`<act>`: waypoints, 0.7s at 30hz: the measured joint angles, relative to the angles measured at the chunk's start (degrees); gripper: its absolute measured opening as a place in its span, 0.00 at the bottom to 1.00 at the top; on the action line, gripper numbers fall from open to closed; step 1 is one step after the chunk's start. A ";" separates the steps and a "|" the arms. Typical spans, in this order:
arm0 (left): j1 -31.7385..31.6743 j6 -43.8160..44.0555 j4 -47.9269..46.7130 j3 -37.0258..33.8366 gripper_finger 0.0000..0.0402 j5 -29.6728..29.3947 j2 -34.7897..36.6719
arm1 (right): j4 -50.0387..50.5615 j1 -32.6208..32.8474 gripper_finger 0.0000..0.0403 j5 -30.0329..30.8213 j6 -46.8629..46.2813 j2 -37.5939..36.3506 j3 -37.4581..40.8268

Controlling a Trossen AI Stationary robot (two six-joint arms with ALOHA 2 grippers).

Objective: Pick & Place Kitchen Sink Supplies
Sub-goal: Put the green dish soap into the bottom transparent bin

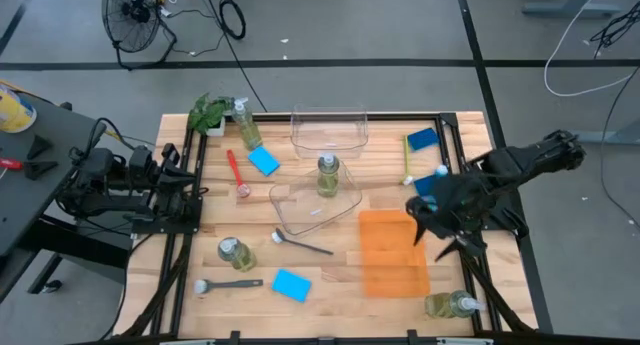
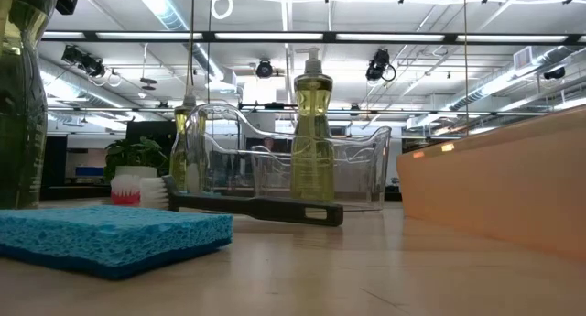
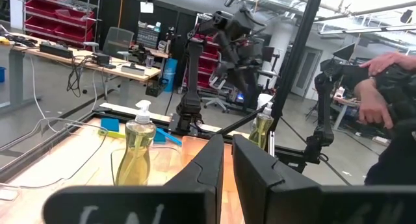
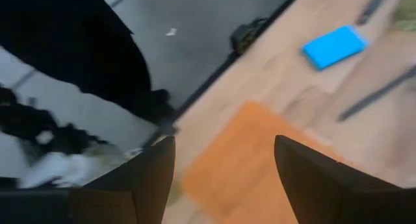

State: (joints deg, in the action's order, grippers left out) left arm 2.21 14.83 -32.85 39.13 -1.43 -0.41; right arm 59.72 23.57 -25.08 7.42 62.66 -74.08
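So the table had dish stuff scattered all around the orange tray. Small clear pump bottles of yellow-green soap: one standing inside the tipped clear bin just left of the tray, one lying at the tray's near right corner, one well off to the left, and one up by the plant at the far left corner. Flat blue sponges: one near the front edge left of the tray, one farther back to the left, and one beyond the tray toward the back right. There was a red brush, a dark grey brush and another dark brush, all left of the tray, plus a yellow-green brush behind it. A second clear bin sat upright farther back.

The right gripper hung over the tray's right edge, arm folded at the table's right side, fingers spread wide with nothing between them. The left gripper was parked off the far left side, fingers nearly together and empty.

Light wood tabletop, grey floor, a fan on the floor behind, and a person beyond the table.
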 joint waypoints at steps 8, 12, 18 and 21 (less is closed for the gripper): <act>0.01 0.00 0.01 0.00 0.09 0.00 0.00 | -0.01 10.40 0.65 0.59 -18.01 0.02 0.00; 0.00 0.00 0.01 0.00 0.09 0.00 -0.01 | -0.01 15.49 0.65 3.68 -21.59 0.02 0.00; 0.00 0.00 0.01 0.00 0.09 0.00 -0.01 | -0.04 21.55 0.65 6.53 -19.61 0.02 0.00; 0.00 0.00 0.00 0.00 0.09 -0.01 -0.01 | -0.08 23.90 0.65 6.66 -16.67 0.02 0.00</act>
State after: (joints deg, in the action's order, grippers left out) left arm 2.21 14.83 -32.85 39.13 -1.44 -0.42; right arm 59.64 47.47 -18.42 -9.25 62.67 -74.08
